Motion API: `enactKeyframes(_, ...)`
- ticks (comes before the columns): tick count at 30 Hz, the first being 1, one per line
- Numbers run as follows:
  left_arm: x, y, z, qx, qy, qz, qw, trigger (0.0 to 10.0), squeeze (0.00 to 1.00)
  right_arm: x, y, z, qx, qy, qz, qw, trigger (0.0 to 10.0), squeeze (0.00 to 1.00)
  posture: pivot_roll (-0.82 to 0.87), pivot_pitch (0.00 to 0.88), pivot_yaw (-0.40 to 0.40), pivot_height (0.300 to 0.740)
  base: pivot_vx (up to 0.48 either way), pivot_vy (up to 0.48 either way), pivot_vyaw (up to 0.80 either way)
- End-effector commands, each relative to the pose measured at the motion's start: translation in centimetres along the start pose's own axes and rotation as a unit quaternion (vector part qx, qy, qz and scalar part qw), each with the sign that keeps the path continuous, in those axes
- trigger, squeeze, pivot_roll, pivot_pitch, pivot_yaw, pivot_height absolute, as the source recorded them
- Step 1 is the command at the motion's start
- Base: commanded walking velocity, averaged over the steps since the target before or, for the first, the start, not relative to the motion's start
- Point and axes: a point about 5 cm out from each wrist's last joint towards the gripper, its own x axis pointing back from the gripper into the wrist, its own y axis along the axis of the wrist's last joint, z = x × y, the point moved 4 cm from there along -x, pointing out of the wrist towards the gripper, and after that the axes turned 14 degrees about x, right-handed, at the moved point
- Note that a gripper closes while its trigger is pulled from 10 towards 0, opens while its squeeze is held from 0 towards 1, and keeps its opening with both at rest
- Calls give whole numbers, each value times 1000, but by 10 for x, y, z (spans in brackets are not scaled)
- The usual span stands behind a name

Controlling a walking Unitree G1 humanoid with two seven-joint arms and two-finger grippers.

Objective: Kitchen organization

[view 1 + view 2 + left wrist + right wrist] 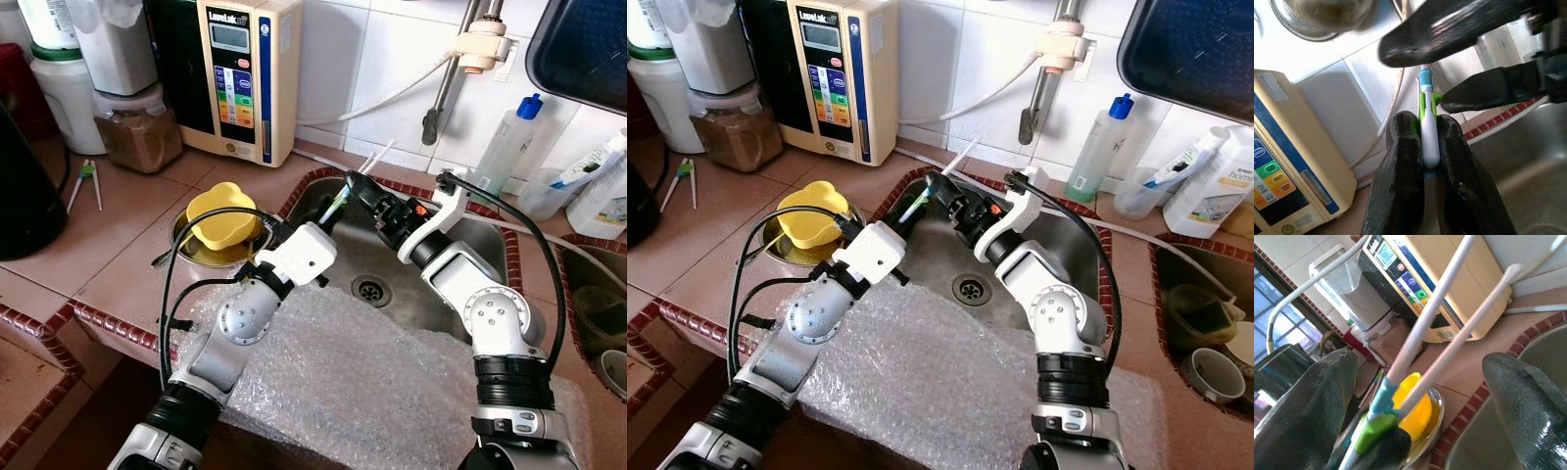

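Pinching a slim white-and-green pair of training chopsticks between closed fingers, the left gripper (1428, 147) holds it above the sink (470, 257). The right gripper (1418, 396) waits with fingers spread wide around its stem, not touching. It looks light, rigid and slippery; grip the bare stem. Nearby counter holds a yellow bowl (223, 212).

training chopsticks: lower end hidden between left gripper (1429, 161) fingers | tips blurred
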Motion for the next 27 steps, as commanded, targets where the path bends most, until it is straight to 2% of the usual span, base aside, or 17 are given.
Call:
enactKeyframes(1, -3, 3, -6, -3, -9, -9, 1000, 0, 0, -4, 7, -2, 4, -6, -10, 1000, 0, 0, 66, 0, -86, 740, 0, 0, 0)
enactKeyframes(8, 2, -2, -7, 0, -7, -6, 1000, 0, 0, -12, 22, -11, 18, -26, -32, 999, 0, 0, 76, 0, -90, 740, 0, 0, 0)
enactKeyframes(19, 0, -1, 7, -16, 29, 0, 999, 0, 0, -3, 25, -27, 34, -61, -33, 997, 0, 0, 63, 0, -91, 740, 0, 0, 0)
enactKeyframes(27, 1, -3, 3, -14, 23, 2, 1000, 0, 0, -5, 21, -23, 24, -49, -24, 998, 0, 0, 65, 0, -97, 740, 0, 0, 0)
